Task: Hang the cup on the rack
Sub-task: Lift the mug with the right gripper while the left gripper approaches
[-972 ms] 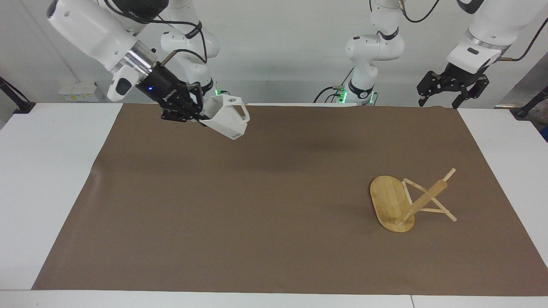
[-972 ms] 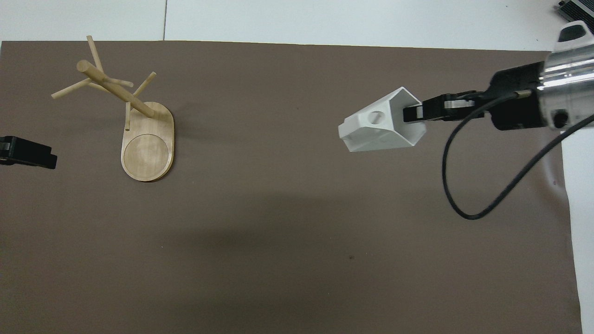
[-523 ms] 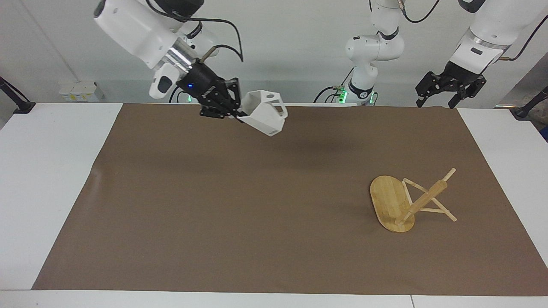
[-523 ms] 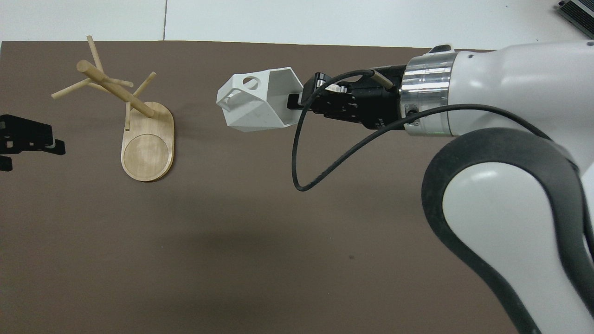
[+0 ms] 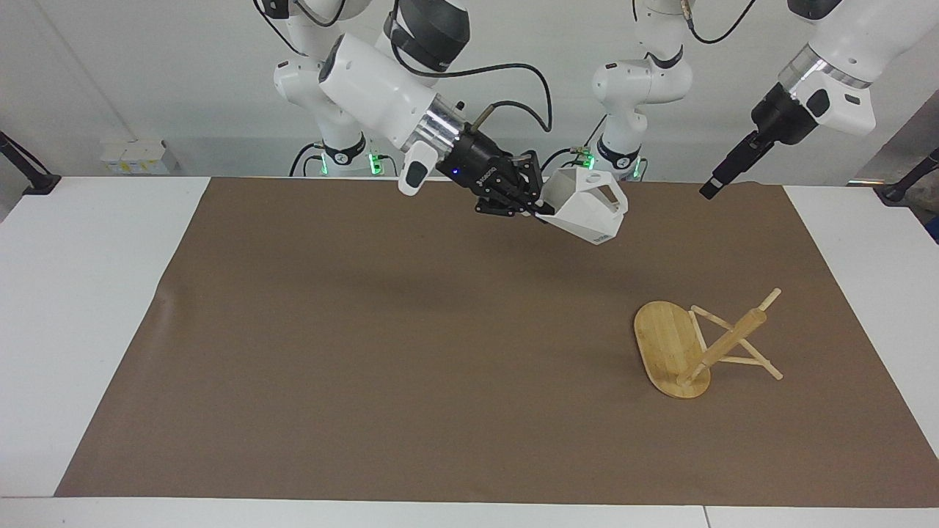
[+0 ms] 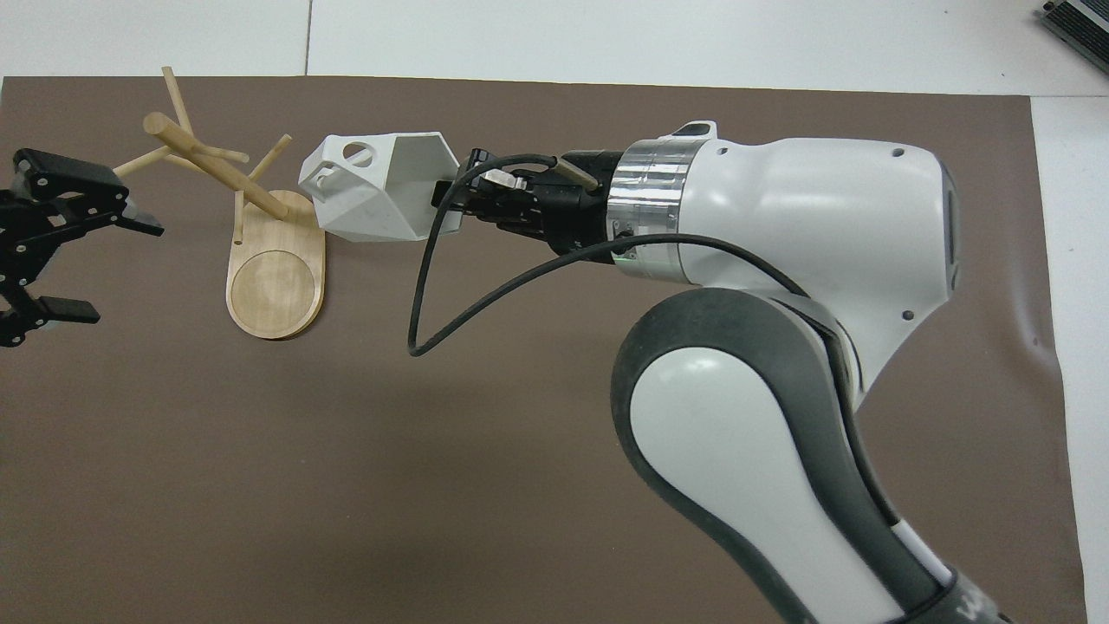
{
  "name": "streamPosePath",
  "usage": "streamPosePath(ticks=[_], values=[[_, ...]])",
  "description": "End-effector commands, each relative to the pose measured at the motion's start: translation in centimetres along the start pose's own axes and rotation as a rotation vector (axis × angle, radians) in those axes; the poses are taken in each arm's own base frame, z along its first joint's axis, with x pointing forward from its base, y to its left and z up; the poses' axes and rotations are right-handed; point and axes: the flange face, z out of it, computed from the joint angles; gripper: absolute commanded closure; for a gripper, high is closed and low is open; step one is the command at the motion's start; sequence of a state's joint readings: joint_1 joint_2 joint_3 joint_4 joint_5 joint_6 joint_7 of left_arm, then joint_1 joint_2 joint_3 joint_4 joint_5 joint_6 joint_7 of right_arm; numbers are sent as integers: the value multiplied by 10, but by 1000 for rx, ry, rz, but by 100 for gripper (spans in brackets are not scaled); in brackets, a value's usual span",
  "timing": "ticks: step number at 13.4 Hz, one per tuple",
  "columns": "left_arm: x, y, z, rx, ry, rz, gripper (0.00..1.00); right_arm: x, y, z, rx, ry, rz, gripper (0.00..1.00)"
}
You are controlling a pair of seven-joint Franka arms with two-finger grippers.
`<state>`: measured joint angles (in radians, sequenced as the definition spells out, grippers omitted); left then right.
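Two arms: one carries, one waits with nothing in it.
Right gripper (image 5: 530, 207): clamped on the rim wall of the cup (image 5: 585, 206), one finger inside the mouth and one outside, up in the air over the brown mat (image 5: 367, 352), in the half away from the robots' bases.
Cup: tilted on its side, mouth toward the gripper, base pointing toward the left arm's end of the table; the blocky handle with its round hole faces up and away from the wrist. In the overhead view the cup (image 6: 374, 189) appears just beside the rack, but the facing view shows it well apart and clear of every peg.
Rack (image 5: 700, 345): standing upright near the mat's corner at the left arm's end, resting flat on its oval base, pegs in the air, post pointing upward.
Left gripper (image 6: 52, 234): jaws spread wide, hanging over the mat edge at its own end of the table, beside the rack.
Step in hand, as I judge it: carrying the cup toward the rack.
Doing it well: the rack already stands upright and needs no righting. Keep the handle hole leading, line it up with one free peg, and approach along that peg's axis.
Risk: a sideways nudge could tip the rack.
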<state>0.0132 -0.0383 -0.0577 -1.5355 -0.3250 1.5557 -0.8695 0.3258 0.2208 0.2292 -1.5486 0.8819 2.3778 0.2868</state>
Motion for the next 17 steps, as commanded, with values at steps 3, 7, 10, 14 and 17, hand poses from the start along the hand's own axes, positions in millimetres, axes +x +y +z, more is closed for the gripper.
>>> streamPosePath(ticks=[3, 7, 10, 14, 17], values=[[6, 34, 29, -22, -78, -276, 0, -7, -3, 12, 19, -1, 44, 100], [9, 45, 43, -42, -153, -425, 0, -8, -2, 14, 16, -14, 48, 100], [15, 55, 48, -79, -240, -542, 0, -18, -8, 23, 18, -24, 78, 100], [12, 67, 53, -119, -308, -667, 0, -21, -9, 27, 19, -26, 87, 100], [6, 65, 58, -85, -340, -722, 0, -21, -9, 27, 19, -26, 86, 100]])
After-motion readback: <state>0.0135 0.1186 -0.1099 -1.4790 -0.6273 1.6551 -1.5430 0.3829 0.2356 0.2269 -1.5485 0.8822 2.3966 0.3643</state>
